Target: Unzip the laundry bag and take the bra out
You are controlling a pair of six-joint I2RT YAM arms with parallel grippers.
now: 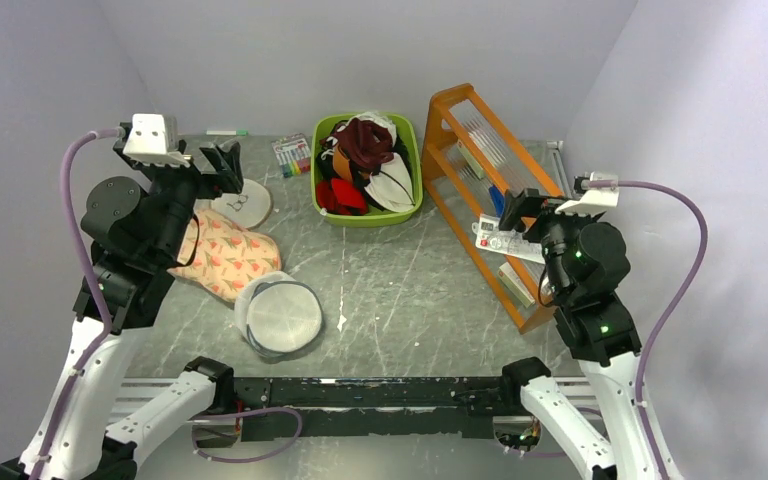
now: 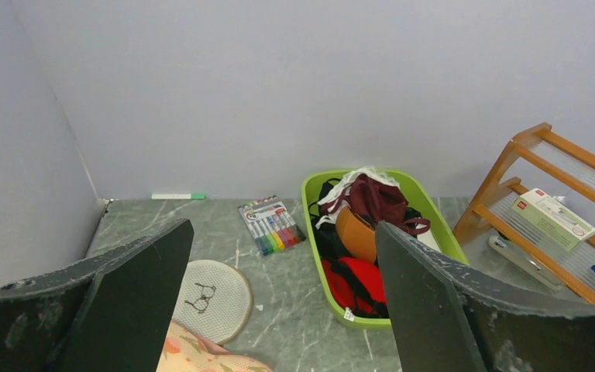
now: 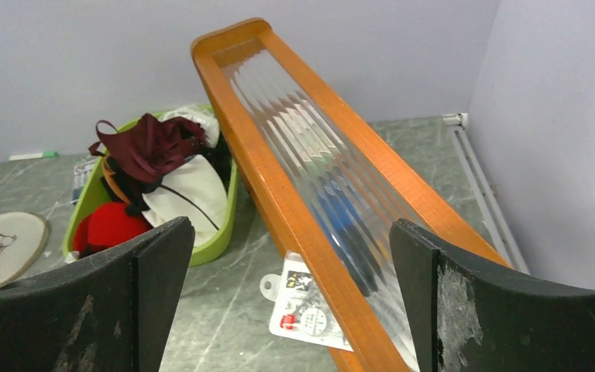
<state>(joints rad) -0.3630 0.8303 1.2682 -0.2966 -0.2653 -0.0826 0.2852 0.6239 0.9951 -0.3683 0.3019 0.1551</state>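
The laundry bag (image 1: 225,255), cream-peach with red flowers, lies shut on the left of the table, partly under my left arm. Its corner shows at the bottom of the left wrist view (image 2: 201,358). The bra is not in view. My left gripper (image 1: 222,165) is open and empty, held above the table just beyond the bag's far end (image 2: 283,248). My right gripper (image 1: 520,210) is open and empty, held over the wooden rack (image 3: 293,232), far from the bag.
A round white mesh disc with a dark rim (image 1: 280,315) touches the bag's near end. A small disc with a glasses print (image 1: 245,205) lies beyond it. A green bin (image 1: 416,165) holds maroon, red and white garments. A marker pack (image 1: 292,155) lies nearby. An orange wooden rack (image 1: 490,190) stands at the right.
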